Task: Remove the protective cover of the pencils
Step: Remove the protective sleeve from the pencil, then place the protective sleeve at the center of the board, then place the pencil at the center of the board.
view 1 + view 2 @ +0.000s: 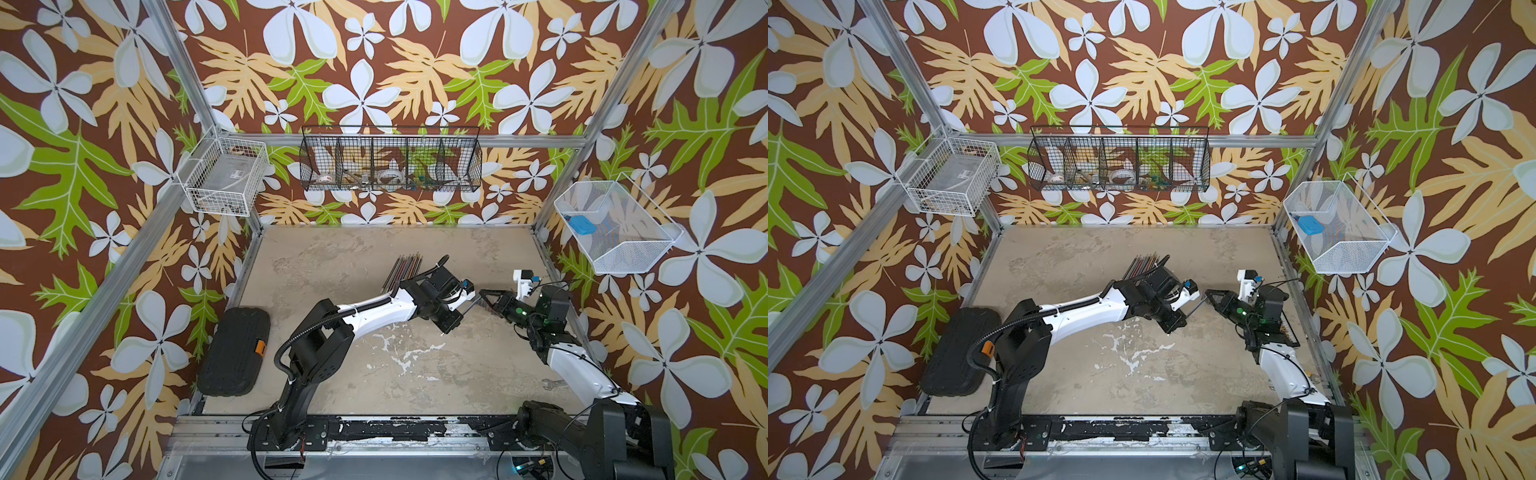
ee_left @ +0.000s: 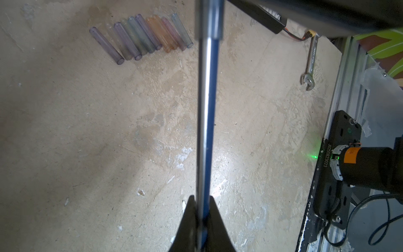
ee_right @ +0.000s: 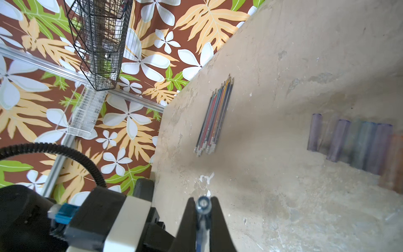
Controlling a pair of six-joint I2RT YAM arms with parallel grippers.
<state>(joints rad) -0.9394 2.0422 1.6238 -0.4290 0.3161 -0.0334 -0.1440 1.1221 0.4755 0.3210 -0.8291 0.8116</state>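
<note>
Matt, rough tabletop (image 2: 87,131), beige w/ chipped white patches, carries a row of smooth, see-through tinted plastic tube caps (image 2: 139,37). A glossy blue pencil (image 2: 207,120), one end in a smoky clear cap (image 2: 209,19), catches a bright sheen btwn matt black fingers (image 2: 188,220), prob. plastic. Nearby: a polished metal wrench (image 2: 310,63). Loose pencils (image 3: 214,117) show lacquered shafts. Also: black wire basket (image 1: 390,160), satin aluminium frame (image 1: 532,142), ribbed matt black plastic case (image 1: 235,351) w/ orange latch.

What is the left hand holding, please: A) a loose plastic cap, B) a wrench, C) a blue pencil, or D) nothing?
C: the left hand is shut on a blue pencil, whose cap the right hand pinches; the wrench lies on the table.
</note>
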